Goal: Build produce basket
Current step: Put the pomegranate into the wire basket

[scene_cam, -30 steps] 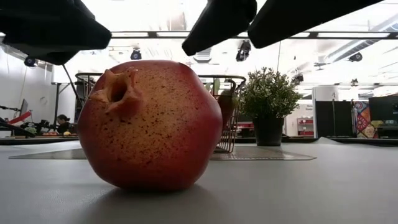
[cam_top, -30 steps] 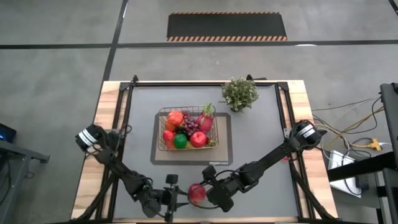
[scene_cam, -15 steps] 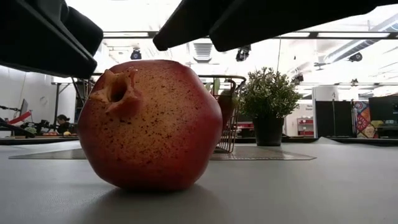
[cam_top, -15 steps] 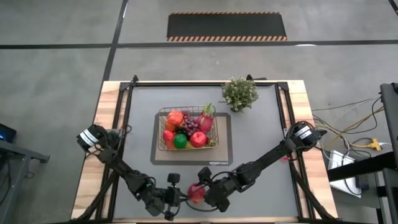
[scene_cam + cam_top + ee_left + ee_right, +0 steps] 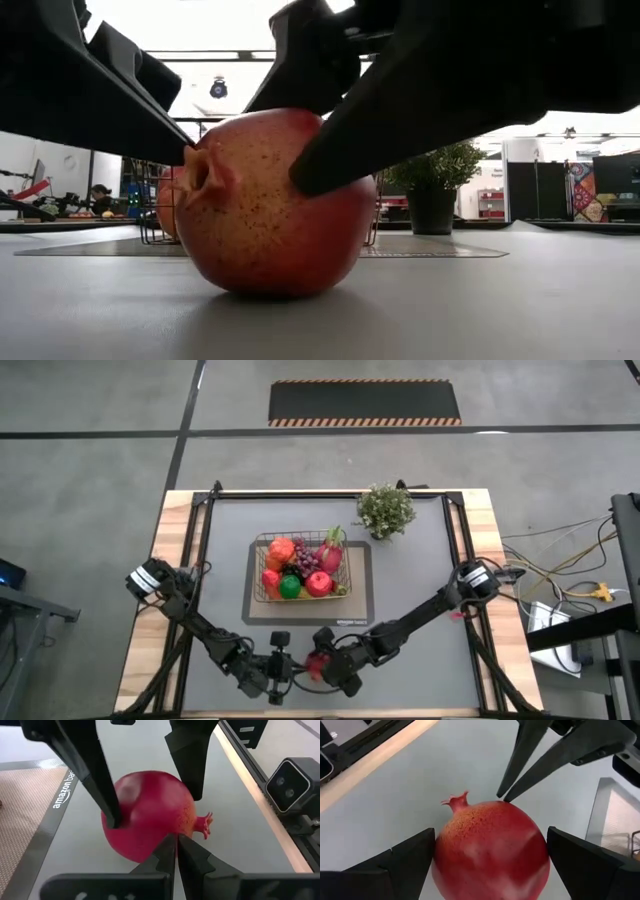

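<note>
At lower centre of the high view, the left gripper (image 5: pixel 283 678), fingers clenched together, touches the pomegranate (image 5: pixel 317 666) on the bench (image 5: pixel 420 590). The right gripper (image 5: pixel 328 668) straddles it, fingers spread. Round, rigid and likely slippery, it wants gripping across its widest middle. The basket (image 5: pixel 300 568) sits upper centre.

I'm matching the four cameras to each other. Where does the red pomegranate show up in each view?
High view: pomegranate at the table's near edge, between the two hands.
Low view: it fills the centre foreground.
Left wrist view: centre, just beyond the shut left hand.
Right wrist view: lower centre, inside the open right hand.
Shared landmark: the dark mat with white lettering.
</note>
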